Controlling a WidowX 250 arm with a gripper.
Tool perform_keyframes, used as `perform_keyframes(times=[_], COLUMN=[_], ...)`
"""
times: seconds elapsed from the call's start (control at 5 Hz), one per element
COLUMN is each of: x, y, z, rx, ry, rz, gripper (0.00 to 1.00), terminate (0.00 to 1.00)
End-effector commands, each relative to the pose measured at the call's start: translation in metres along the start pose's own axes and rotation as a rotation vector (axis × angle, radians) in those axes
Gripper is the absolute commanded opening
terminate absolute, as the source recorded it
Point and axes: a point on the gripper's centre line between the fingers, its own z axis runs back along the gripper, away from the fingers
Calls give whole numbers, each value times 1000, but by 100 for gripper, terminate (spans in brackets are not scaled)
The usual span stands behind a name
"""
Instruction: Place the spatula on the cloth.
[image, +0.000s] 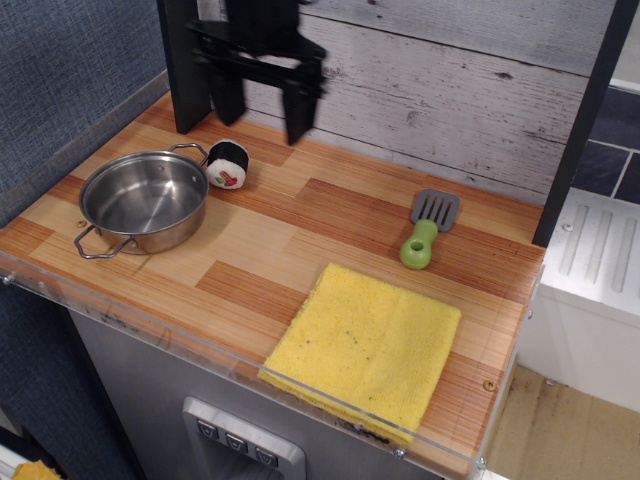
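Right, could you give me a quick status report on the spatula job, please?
Gripper open, empty, hanging at the back near the wall. Spatula flat on the counter, just behind the cloth, not touching it. Nothing between them.

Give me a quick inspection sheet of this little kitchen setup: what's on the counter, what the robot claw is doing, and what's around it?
Surface: wooden counter with a clear plastic edge at the front.
Job's things: spatula lies flat near the back right, green handle toward the front; yellow cloth lies flat at the front edge, apart from the spatula.
Clutter: steel pot, nothing seen inside, on the left; a small black-and-white toy roll beside the pot's rear handle.
Grippers: gripper hangs open above the back of the counter, holding nothing, far from the spatula.
Cables: nothing seen.
Surroundings: grey plank wall behind, blue wall on the left, a white unit on the right.
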Motion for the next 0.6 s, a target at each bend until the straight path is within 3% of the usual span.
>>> perform_keyframes(times=[0.0,0.4], x=[27,39], y=[-76,-112], z=[-33,-82], rx=[-80,-51], ry=[3,93], rz=[-15,-17], gripper=[100,100], terminate=[0,0])
